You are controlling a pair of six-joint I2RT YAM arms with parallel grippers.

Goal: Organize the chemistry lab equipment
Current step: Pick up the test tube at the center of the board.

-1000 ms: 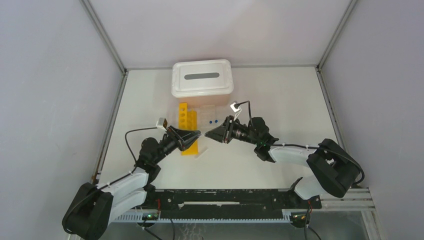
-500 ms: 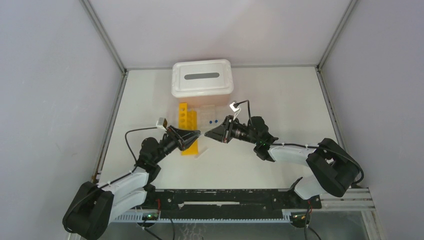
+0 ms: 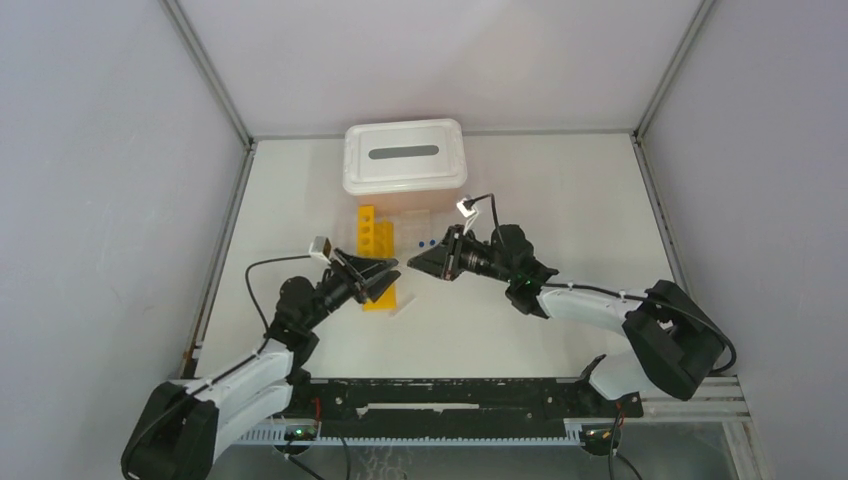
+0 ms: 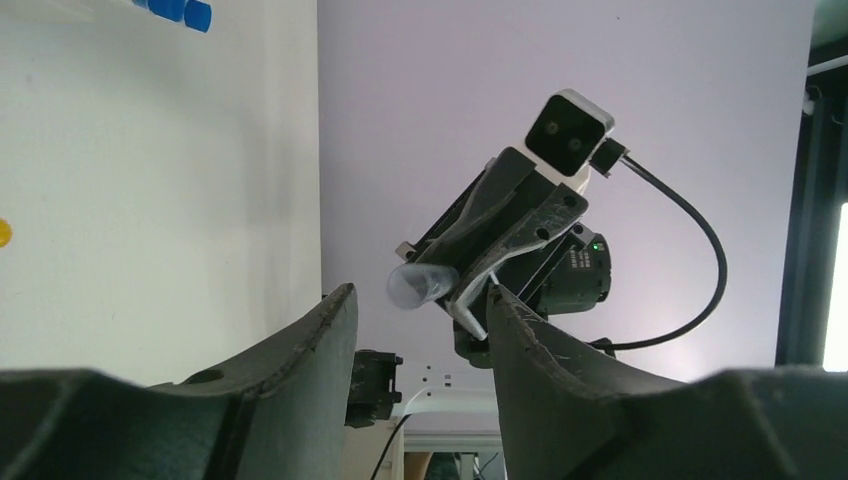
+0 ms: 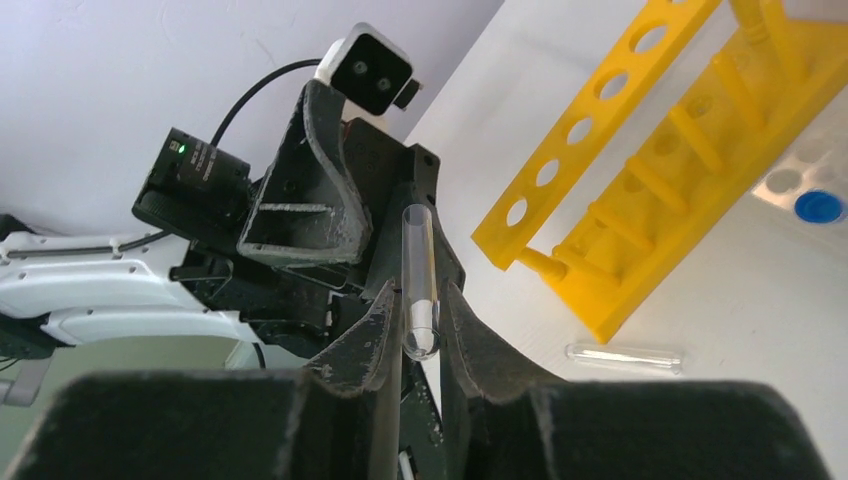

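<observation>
A clear glass test tube (image 5: 419, 270) is pinched between the fingers of my right gripper (image 5: 420, 300), which is shut on it. The tube's open end points at my left gripper (image 4: 420, 295). That gripper is open, its fingers apart on either side of the tube (image 4: 418, 285) without touching it. Both grippers meet tip to tip above the yellow rack (image 3: 375, 255), left gripper (image 3: 390, 272) facing right gripper (image 3: 413, 266). A second test tube (image 5: 625, 355) lies on the table by the rack's near end. The clear gridded rack (image 3: 415, 230) holds blue-capped tubes (image 3: 427, 243).
A pink bin with a white slotted lid (image 3: 404, 156) stands behind the racks at the back of the table. Grey walls close in the left, right and back sides. The arm bases and a black rail sit along the near edge.
My left gripper's jaws have opened and let go of the test tube. The right gripper has closed on it and shifted slightly toward the back.
</observation>
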